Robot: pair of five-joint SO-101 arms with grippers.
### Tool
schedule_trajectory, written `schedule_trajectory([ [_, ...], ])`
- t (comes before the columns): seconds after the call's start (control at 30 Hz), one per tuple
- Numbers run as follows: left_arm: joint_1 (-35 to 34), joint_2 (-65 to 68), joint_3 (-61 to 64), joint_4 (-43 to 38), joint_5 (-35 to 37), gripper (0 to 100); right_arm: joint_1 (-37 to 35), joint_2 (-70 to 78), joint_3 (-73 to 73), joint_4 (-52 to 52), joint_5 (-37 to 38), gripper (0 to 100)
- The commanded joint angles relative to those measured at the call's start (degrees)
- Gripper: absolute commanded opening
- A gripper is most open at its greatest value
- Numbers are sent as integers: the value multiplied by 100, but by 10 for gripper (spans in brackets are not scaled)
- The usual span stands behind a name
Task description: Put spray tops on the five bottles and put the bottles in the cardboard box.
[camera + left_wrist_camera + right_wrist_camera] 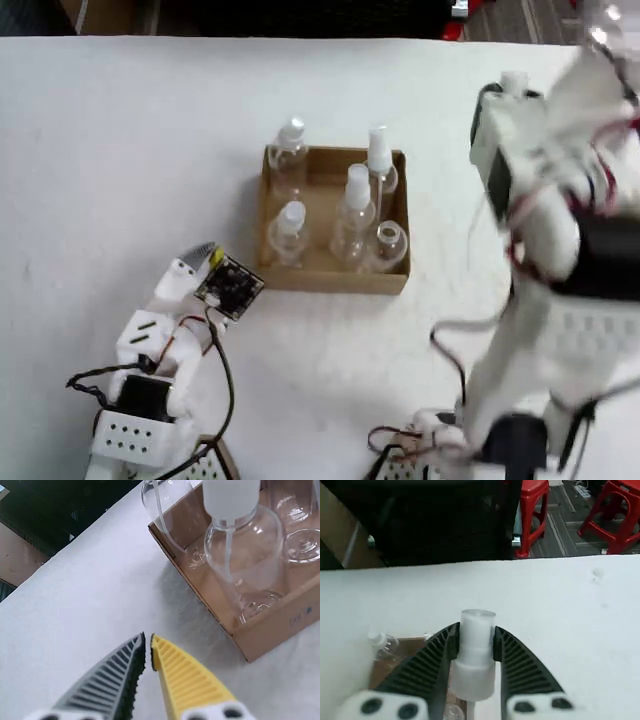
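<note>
Our right gripper [475,630] has its two black ribbed fingers closed on a white plastic spray top [476,652]. It grips the top by the sides, with the cap upward and the thin dip tube hanging below. In the high view this arm stands raised over the white table [120,150], off to the right of the shallow brown cardboard box [330,283].

Our left gripper [148,645] has one grey finger and one yellow, brought together with only a sliver between the tips and nothing held. It hangs low over the table, just off the box's near left corner.

All five clear plastic bottles stand upright in the box. Four of them carry white spray tops: the back left bottle [288,150], the back right bottle [380,160], the middle bottle [355,205] and the front left bottle [290,230]. The front right bottle [388,245] has an open neck.
</note>
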Motion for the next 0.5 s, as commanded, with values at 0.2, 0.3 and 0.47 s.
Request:
schedule_trajectory([
  [0.2, 22, 22, -26, -88, -44, 24, -1112, -1622, 1908, -1121, -422, 15],
  [0.3, 22, 22, -26, -88, -44, 24, -1156, -2062, 3015, -1921, -422, 15],
  [0.47, 13, 22, -26, -97, -44, 24, -1121, -3196, 5196, -3626, -422, 15],
])
